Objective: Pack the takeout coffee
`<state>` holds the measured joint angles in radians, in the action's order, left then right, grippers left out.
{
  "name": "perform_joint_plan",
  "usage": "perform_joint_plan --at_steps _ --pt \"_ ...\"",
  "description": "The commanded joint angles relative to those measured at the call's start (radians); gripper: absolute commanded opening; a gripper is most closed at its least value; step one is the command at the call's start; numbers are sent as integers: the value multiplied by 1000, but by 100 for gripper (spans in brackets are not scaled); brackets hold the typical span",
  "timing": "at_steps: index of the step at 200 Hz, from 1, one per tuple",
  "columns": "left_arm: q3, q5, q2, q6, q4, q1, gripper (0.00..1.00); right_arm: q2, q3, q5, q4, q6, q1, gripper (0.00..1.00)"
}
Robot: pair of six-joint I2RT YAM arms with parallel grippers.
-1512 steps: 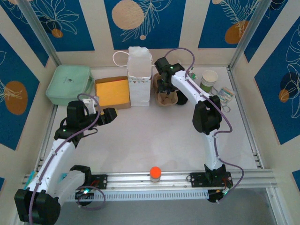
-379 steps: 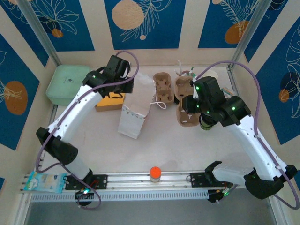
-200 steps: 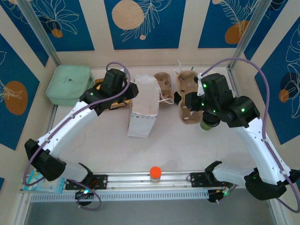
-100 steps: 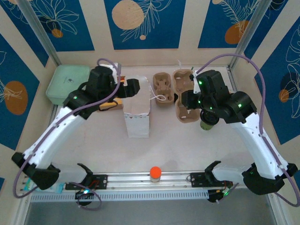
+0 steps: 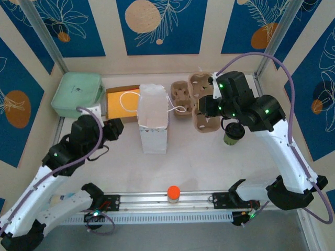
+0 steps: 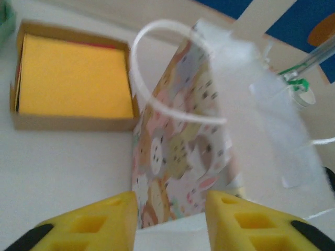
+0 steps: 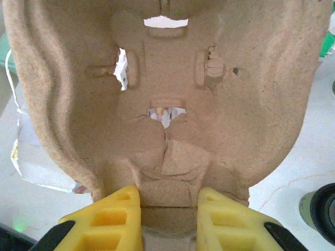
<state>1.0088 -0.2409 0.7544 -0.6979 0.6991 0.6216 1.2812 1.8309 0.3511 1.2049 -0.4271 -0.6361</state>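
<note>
The takeout coffee (image 5: 234, 132), a green cup with a black lid, stands on the table at the right; its lid edge (image 7: 322, 206) shows low in the right wrist view. My right gripper (image 5: 207, 106) (image 7: 168, 194) is shut on the rim of a brown pulp cup carrier (image 5: 202, 119) (image 7: 167, 104), held tilted above the table just left of the coffee. A white paper bag (image 5: 153, 128) (image 6: 178, 157) with an animal print stands upright in the middle. My left gripper (image 5: 115, 127) (image 6: 171, 203) hangs open a short way left of it, fingers apart and off the bag.
A second pulp carrier (image 5: 181, 98) lies to the right of the bag. A yellow-filled cardboard box (image 5: 121, 103) (image 6: 73, 83) and a pale green case (image 5: 77, 94) sit at the back left. An orange-capped jar (image 5: 173, 192) stands on the front rail.
My left gripper has let go of the bag's top and drawn back to the near left; the bag stays upright. The right gripper with the carrier shifted slightly toward the back.
</note>
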Motion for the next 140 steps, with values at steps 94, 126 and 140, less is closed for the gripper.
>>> perform_joint_plan --at_steps 94,126,140 --pt "-501 157 177 -186 -554 -100 28 204 280 -131 68 -38 -62 22" --pt "-529 209 357 -170 -760 -106 29 252 321 -157 63 -47 -69 22" --pt "-525 235 434 -166 -827 -106 28 279 343 -172 63 -51 -72 22"
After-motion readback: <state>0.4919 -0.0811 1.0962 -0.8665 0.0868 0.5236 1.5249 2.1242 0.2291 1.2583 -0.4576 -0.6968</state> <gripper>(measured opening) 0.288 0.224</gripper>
